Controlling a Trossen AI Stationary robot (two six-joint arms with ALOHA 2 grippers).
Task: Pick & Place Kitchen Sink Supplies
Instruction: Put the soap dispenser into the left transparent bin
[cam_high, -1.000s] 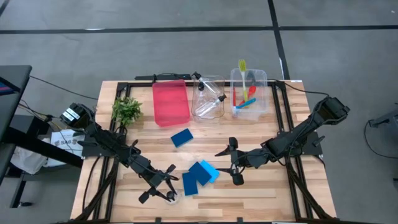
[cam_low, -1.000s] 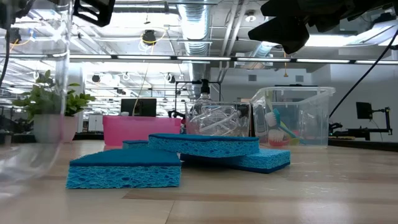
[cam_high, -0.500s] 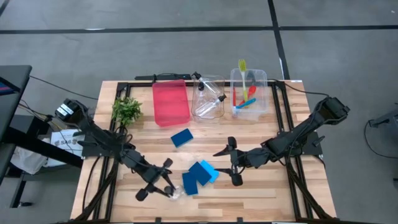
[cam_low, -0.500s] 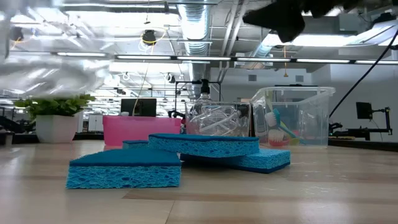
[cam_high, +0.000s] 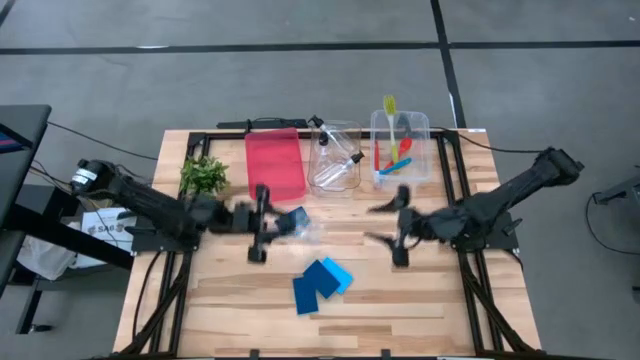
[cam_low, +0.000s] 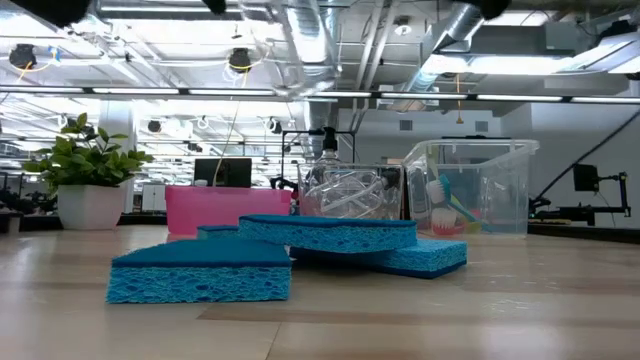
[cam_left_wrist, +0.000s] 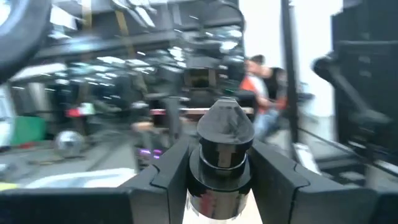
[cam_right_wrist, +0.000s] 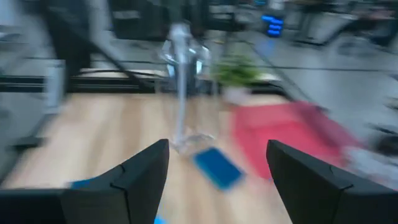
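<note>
My left gripper (cam_high: 272, 222) hangs above the table near the red tray's near end, shut on a small clear black-capped bottle (cam_left_wrist: 225, 134). In the high view the bottle (cam_high: 306, 230) is a blur over a blue sponge (cam_high: 292, 220). Three more blue sponges (cam_high: 320, 282) lie overlapping near the table's middle, flat on the wood; the low view shows them (cam_low: 300, 250) too. My right gripper (cam_high: 398, 225) is open and empty, right of the middle. Further bottles lie in a clear bin (cam_high: 335, 158), and brushes stand in another clear bin (cam_high: 400, 150). My left gripper pinches the bottle between its two fingers (cam_left_wrist: 166, 171), just below the black cap (cam_left_wrist: 225, 124). The bottle lies along the fingers with the clear body pointing forward. It is lifted clear of the table.
The red tray (cam_high: 275, 165) lies at the far side, with the leafy plant (cam_high: 204, 177) to its left. Both clear bins stand along the far edge. Bare wood shows along the near edge and at the right side. People show in the room behind.
My left gripper has lifted the bottle from the near edge and carried it up and toward the far side, to the tray's near end, turning as it went. My right gripper has moved up and toward the far-right, staying open. The sponges have not moved.
</note>
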